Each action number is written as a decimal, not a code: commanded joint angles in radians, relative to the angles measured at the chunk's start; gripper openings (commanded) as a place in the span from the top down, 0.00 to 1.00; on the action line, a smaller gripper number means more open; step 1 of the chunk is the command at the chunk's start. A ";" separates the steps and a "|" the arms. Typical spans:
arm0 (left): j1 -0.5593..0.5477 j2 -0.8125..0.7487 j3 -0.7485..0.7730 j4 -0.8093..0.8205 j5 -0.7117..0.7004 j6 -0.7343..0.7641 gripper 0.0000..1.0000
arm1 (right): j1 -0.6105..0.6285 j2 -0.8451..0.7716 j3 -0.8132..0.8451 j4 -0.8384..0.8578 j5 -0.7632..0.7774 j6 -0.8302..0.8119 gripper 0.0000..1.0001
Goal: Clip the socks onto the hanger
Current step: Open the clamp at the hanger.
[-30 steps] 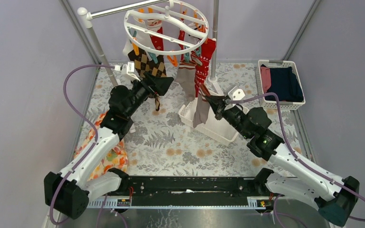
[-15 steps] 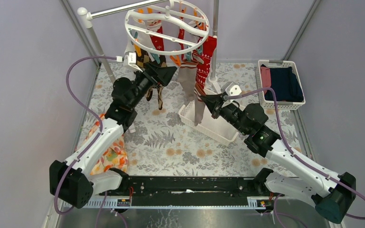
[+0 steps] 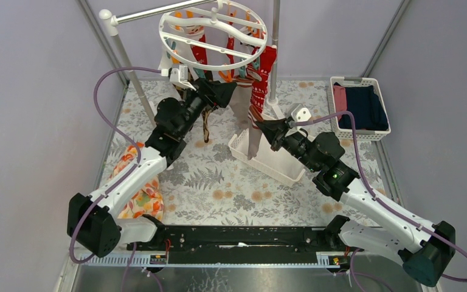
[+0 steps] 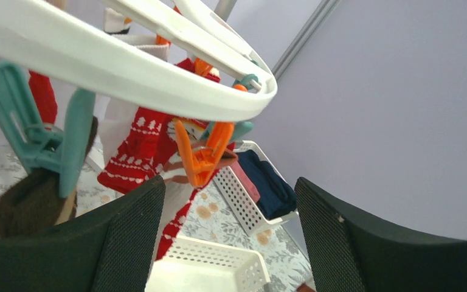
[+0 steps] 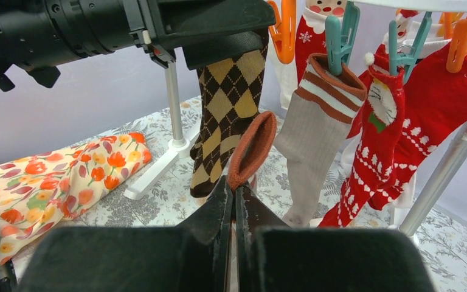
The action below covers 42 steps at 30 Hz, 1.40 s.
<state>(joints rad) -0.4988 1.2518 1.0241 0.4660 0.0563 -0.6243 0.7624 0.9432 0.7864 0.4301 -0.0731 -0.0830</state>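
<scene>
Hanger: the round white hanger (image 3: 213, 35) hangs high at the back of the table, with orange and teal clips around its ring.
Clipped socks: an argyle sock (image 5: 231, 115), a grey sock with a striped cuff (image 5: 316, 128) and red Christmas socks (image 5: 413, 121) dangle from the clips.
Loose sock: a taupe sock with a rust cuff (image 5: 252, 149) sits below the ring, its cuff folded over above the right fingertips and its foot trailing into the white basket (image 3: 267, 161).
Right gripper: the right gripper (image 5: 235, 191) is clenched on that sock just under the cuff.
Left gripper: the left gripper (image 4: 229, 182) is raised just under the ring with its jaws spread wide and holding nothing. An orange clip (image 4: 202, 155) shows in the gap, but whether it lies between them cannot be told.
Surroundings: a floral cloth (image 3: 137, 194) lies beside the left arm, and a second basket (image 3: 360, 106) of folded clothes stands at the far right.
</scene>
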 commanded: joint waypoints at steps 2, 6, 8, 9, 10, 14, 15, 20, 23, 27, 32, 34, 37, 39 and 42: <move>-0.009 0.032 0.048 0.064 -0.124 0.088 0.19 | -0.012 -0.012 0.004 0.063 -0.014 0.013 1.00; -0.010 0.048 0.071 0.053 -0.143 0.099 0.21 | -0.015 -0.015 0.002 0.065 -0.014 0.014 1.00; -0.010 0.057 0.079 0.054 -0.150 0.104 0.22 | -0.018 -0.014 0.001 0.068 -0.017 0.015 1.00; -0.010 0.060 0.083 0.055 -0.153 0.103 0.23 | -0.017 -0.014 0.002 0.070 -0.017 0.016 1.00; -0.010 0.063 0.085 0.057 -0.154 0.104 0.23 | -0.018 -0.014 0.001 0.071 -0.019 0.018 1.00; -0.012 0.079 0.097 0.068 -0.153 0.104 0.25 | -0.019 -0.012 -0.001 0.074 -0.020 0.019 1.00; -0.013 0.085 0.101 0.070 -0.151 0.103 0.25 | -0.019 -0.013 -0.002 0.075 -0.020 0.020 1.00; -0.019 0.112 0.118 0.070 -0.157 0.100 0.27 | -0.021 -0.015 -0.004 0.079 -0.022 0.022 1.00; -0.020 0.120 0.121 0.078 -0.163 0.102 0.29 | -0.023 -0.017 -0.004 0.079 -0.022 0.023 1.00; -0.023 0.128 0.128 0.083 -0.164 0.103 0.33 | -0.024 -0.017 -0.007 0.082 -0.025 0.025 1.00; -0.023 0.134 0.138 0.083 -0.173 0.104 0.33 | -0.026 -0.014 -0.007 0.082 -0.027 0.025 1.00; -0.023 0.135 0.141 0.080 -0.181 0.103 0.33 | -0.027 -0.014 -0.008 0.082 -0.028 0.026 1.00; -0.022 0.133 0.143 0.073 -0.209 0.099 0.33 | -0.029 -0.012 -0.010 0.084 -0.031 0.026 1.00; -0.023 0.133 0.143 0.071 -0.218 0.096 0.32 | -0.029 -0.012 -0.009 0.084 -0.031 0.026 1.00; -0.023 0.132 0.144 0.068 -0.225 0.095 0.35 | -0.031 -0.012 -0.010 0.088 -0.033 0.027 1.00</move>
<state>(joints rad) -0.5163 1.3788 1.1378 0.4862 -0.1246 -0.5430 0.7429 0.9432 0.7761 0.4618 -0.0834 -0.0689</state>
